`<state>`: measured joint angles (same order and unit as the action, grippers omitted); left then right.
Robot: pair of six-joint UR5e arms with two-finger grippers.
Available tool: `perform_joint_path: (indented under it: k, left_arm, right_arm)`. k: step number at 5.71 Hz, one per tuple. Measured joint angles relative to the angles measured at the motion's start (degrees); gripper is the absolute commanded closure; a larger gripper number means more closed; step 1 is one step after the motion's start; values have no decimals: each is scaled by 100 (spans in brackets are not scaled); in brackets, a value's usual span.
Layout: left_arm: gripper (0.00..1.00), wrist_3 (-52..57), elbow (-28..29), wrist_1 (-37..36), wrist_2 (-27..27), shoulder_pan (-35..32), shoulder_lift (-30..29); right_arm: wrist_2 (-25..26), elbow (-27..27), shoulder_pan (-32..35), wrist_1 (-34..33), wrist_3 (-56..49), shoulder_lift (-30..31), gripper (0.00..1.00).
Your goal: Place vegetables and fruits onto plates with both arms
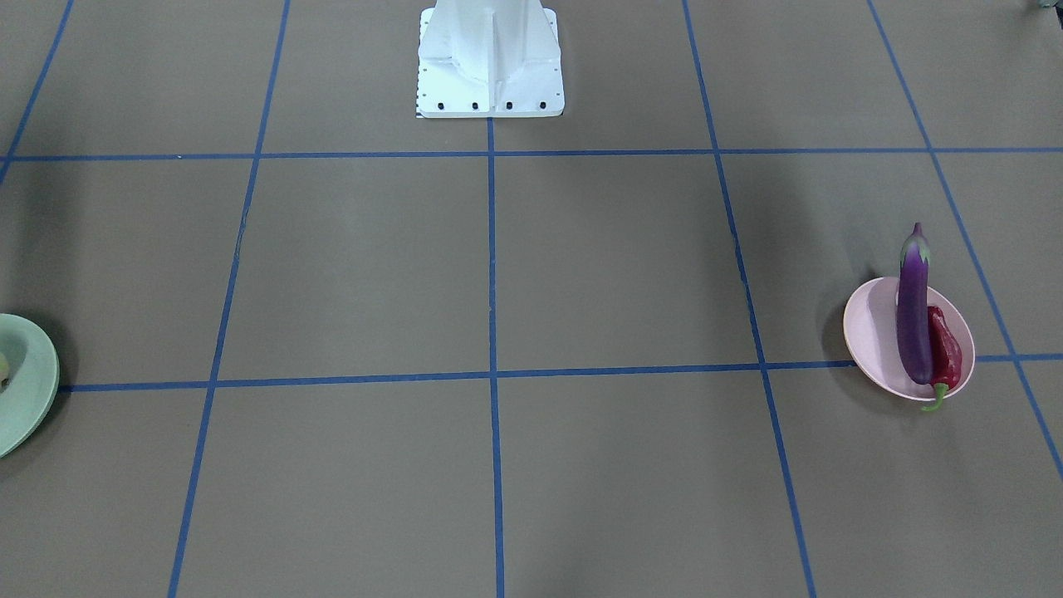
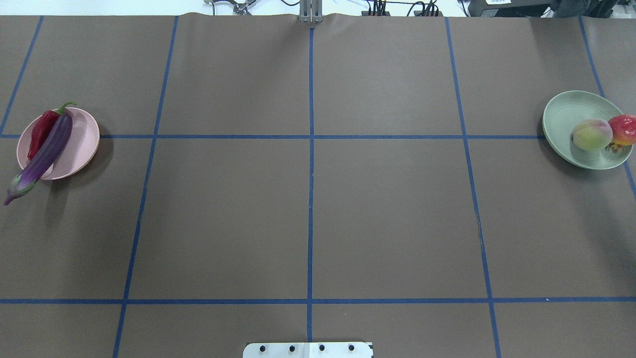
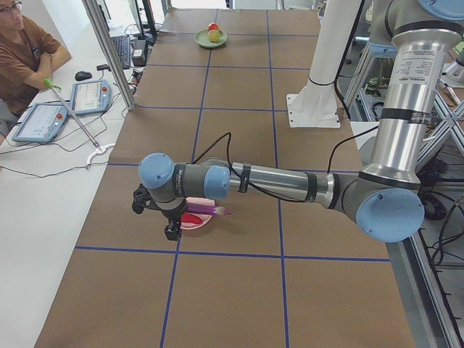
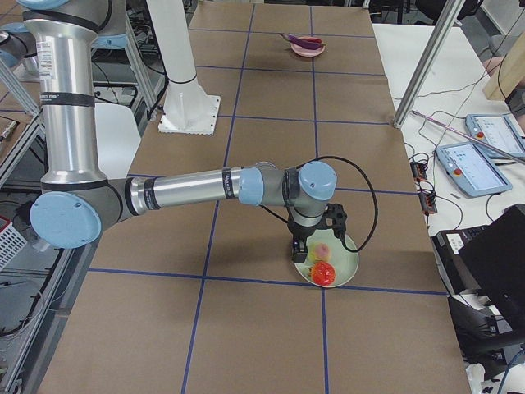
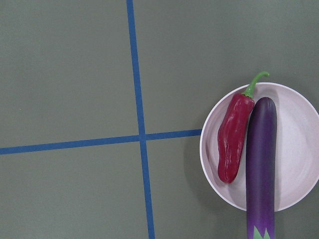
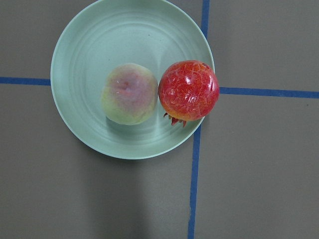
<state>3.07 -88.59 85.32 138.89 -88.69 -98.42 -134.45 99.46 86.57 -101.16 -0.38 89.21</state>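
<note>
In the overhead view I saw the eggplant (image 2: 44, 151) lying slantwise across the pink plate (image 2: 82, 144). Its rounded tip sat near the plate's 12 o'clock, and its green-capped stem end stuck out past the rim toward 7 o'clock, over the table (image 2: 308, 223). The chili pepper (image 2: 40, 132) lay right alongside it on its 10 o'clock side, fully within the plate, with its green stem curling out at 1 o'clock. That plate sat at the table's 9 o'clock edge.

At the opposite edge, near 3 o'clock, the mint green plate (image 2: 566, 117) held the peach (image 2: 591, 134) a little off its centre. The orange-red ball (image 2: 623, 129) touched the peach at the peach's 3 o'clock. In the right wrist view the ball rested on the rim there, partly over the edge, with its spiky tips pointing to 6 o'clock.

From the left end of the table, the left hand (image 3: 172, 230) hung above the pink plate, apart from both vegetables; it was open. From the right end, the right hand (image 4: 302, 249) hung above the green plate near the peach, and it too was open, not touching the fruit.

The white pedestal base (image 1: 490, 66) stood at the table's 6 o'clock edge in the overhead view, well apart from both plates.
</note>
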Motion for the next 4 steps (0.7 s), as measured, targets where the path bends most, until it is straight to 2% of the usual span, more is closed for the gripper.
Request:
perform_joint_path:
  k: [4]
  left_arm:
    - [0,16,-268,33,-2,9,192]
  right_arm:
    - [-36,45,0,0,-6,0,0]
